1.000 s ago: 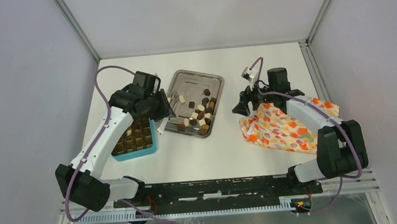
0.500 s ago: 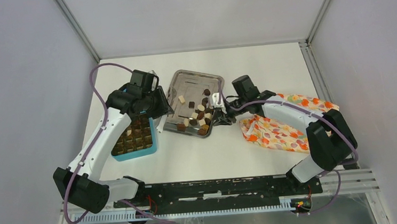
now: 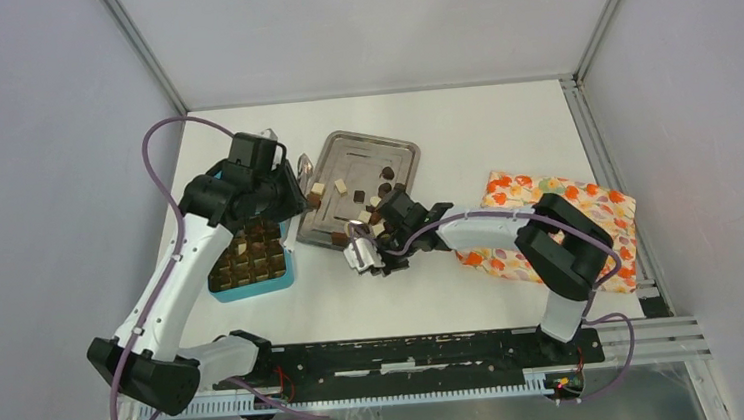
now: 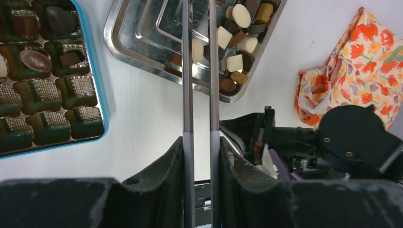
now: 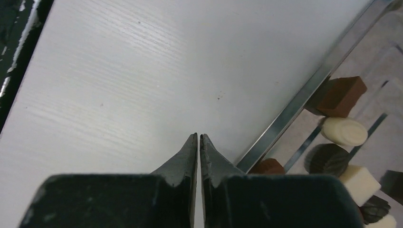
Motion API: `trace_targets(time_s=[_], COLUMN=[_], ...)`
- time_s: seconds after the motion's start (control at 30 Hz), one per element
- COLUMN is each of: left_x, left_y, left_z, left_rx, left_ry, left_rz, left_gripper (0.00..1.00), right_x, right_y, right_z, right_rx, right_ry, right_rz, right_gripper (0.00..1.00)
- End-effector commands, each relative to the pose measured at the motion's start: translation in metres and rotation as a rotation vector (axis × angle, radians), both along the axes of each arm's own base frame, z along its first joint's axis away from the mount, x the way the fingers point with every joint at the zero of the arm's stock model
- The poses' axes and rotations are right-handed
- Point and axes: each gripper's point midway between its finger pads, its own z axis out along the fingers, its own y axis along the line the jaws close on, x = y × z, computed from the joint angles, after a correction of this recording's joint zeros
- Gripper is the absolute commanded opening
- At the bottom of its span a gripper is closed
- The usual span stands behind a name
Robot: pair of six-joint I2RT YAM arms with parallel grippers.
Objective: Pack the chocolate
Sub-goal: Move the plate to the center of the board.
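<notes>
The chocolate (image 3: 359, 196) lies as several dark, brown and cream pieces in the steel tray (image 3: 362, 138). More pieces sit in the teal box (image 3: 252, 265). My left gripper (image 3: 281, 192) is shut on metal tongs (image 3: 301, 165), whose blades (image 4: 187, 71) reach over the tray (image 4: 128, 50); their tips are cut off in the left wrist view. My right gripper (image 3: 382, 259) is shut with nothing in it, low over the table just outside the tray's near rim (image 5: 304, 90). A brown cube (image 5: 342, 95) and a cream oval (image 5: 344, 131) lie just inside the rim.
An orange floral cloth (image 3: 548, 206) lies at the right under the right arm, also visible in the left wrist view as the cloth (image 4: 361, 57). The teal box (image 4: 47, 95) stands left of the tray, under the left arm. The black base rail runs along the near edge.
My right arm has swung left from above the cloth to the tray's near edge, and its jaws have closed. My left arm has drawn slightly left and back with the tongs.
</notes>
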Motion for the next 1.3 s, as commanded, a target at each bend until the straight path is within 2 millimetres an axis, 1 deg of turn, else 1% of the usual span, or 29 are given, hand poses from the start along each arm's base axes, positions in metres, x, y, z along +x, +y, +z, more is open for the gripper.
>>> trace_targets(time_s=[0.0,0.13,0.27,0.33,0.47,0.73,0.8,0.87,0.93,1.03,1.1,1.17,1.2,1.23,1.27], left_x=[0.0,-0.004,-0.007,-0.007,-0.009,-0.011,-0.011,-0.011,-0.011,-0.011,-0.012,-0.013,-0.013,-0.014,-0.015], left_y=[0.008,0.012,0.015,0.017,0.019,0.021,0.021,0.022,0.023,0.025,0.03,0.036,0.041,0.044,0.047], left_z=[0.027,0.027,0.031,0.032,0.035,0.038,0.04,0.042,0.048,0.061,0.072,0.084,0.091,0.098,0.103], left_rx=[-0.013,-0.004,0.002,0.006,0.01,0.012,0.012,0.012,0.008,0.002,0.004,0.01,0.017,0.019,0.019], left_ry=[-0.075,-0.075,-0.083,-0.086,-0.09,-0.098,-0.104,-0.11,-0.125,-0.16,-0.189,-0.225,-0.248,-0.27,-0.288], left_rz=[0.053,0.062,0.071,0.075,0.077,0.08,0.082,0.087,0.09,0.099,0.113,0.135,0.152,0.165,0.176], left_gripper=[0.3,0.3,0.3,0.31,0.31,0.31,0.31,0.31,0.31,0.3,0.3,0.3,0.3,0.3,0.3], right_x=[0.029,0.047,0.06,0.067,0.081,0.128,0.134,0.133,0.124,0.101,0.087,0.074,0.069,0.064,0.063], right_y=[0.02,0.021,0.016,0.014,0.01,-0.011,-0.013,-0.011,-0.004,0.011,0.022,0.034,0.041,0.047,0.055], right_z=[-0.004,-0.012,-0.019,-0.02,-0.016,-0.002,0.003,0.008,0.021,0.051,0.074,0.094,0.103,0.112,0.121], right_rx=[-0.046,-0.079,-0.115,-0.122,-0.131,-0.129,-0.122,-0.1,-0.048,0.061,0.122,0.175,0.206,0.233,0.259], right_ry=[-0.088,-0.115,-0.156,-0.178,-0.224,-0.29,-0.286,-0.265,-0.238,-0.201,-0.17,-0.128,-0.094,-0.05,0.001], right_rz=[-0.116,-0.22,-0.277,-0.31,-0.377,-0.581,-0.601,-0.583,-0.53,-0.403,-0.313,-0.233,-0.204,-0.195,-0.207], right_gripper=[0.09,0.09,0.1,0.1,0.11,0.14,0.15,0.15,0.16,0.19,0.3,0.45,0.51,0.56,0.57])
